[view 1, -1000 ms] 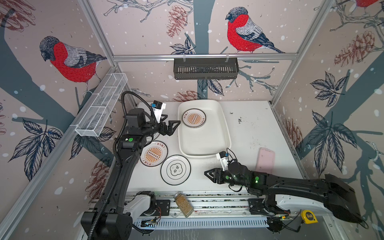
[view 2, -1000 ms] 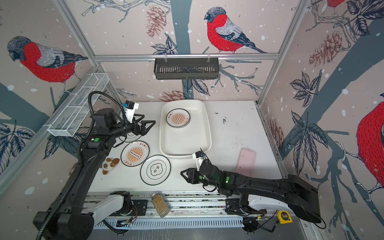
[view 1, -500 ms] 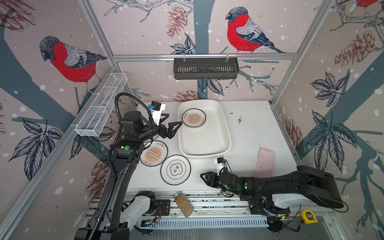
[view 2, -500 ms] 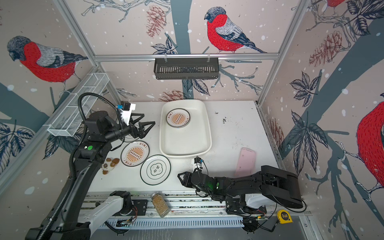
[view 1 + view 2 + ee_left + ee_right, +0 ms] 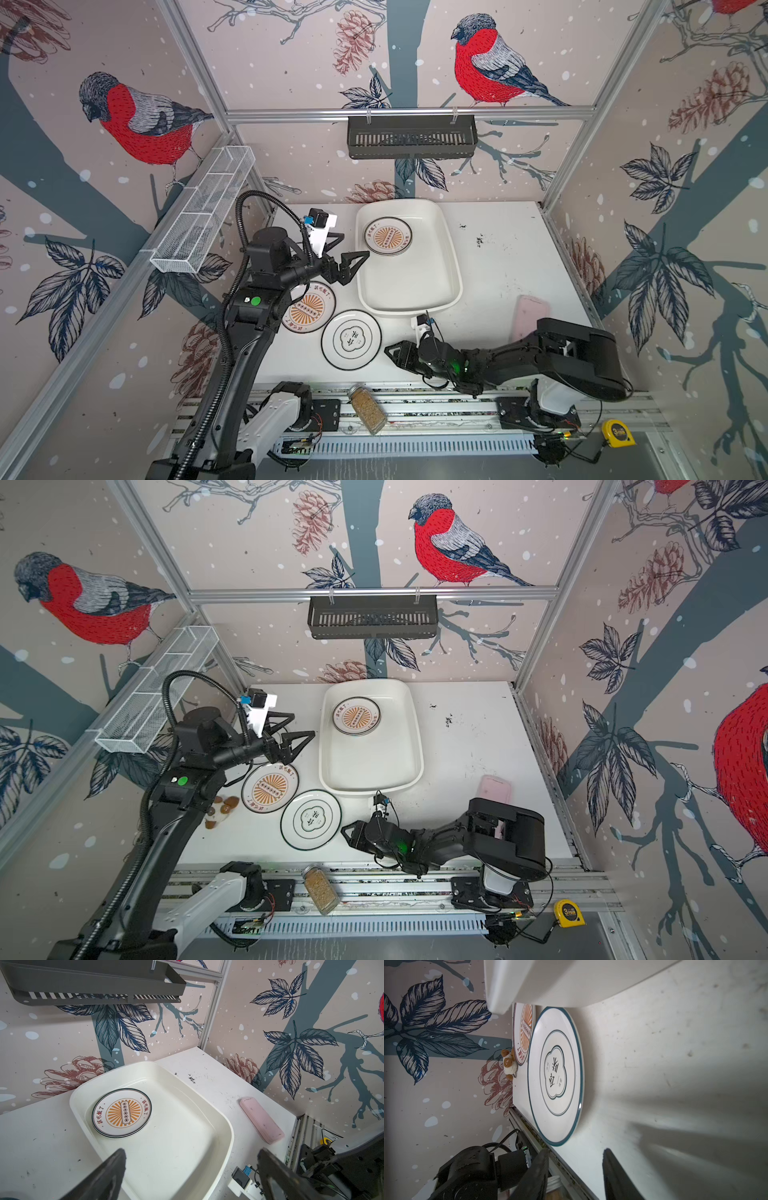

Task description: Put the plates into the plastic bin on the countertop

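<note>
Cream-white plastic bin (image 5: 409,286) sits at the back of the worktop (image 5: 498,270), with a sunburst plate (image 5: 388,236) lying flat in its far left corner. The left claw (image 5: 354,246) hovers just beside the bin's left rim, spread wide and empty, near that plate. In front of the bin a second sunburst plate (image 5: 309,309) and a cloud-emblem plate (image 5: 351,339) lie side by side. The right claw (image 5: 392,354) hangs low, just right of the cloud-emblem plate. Its jaws are partly apart and pinch nothing.
</note>
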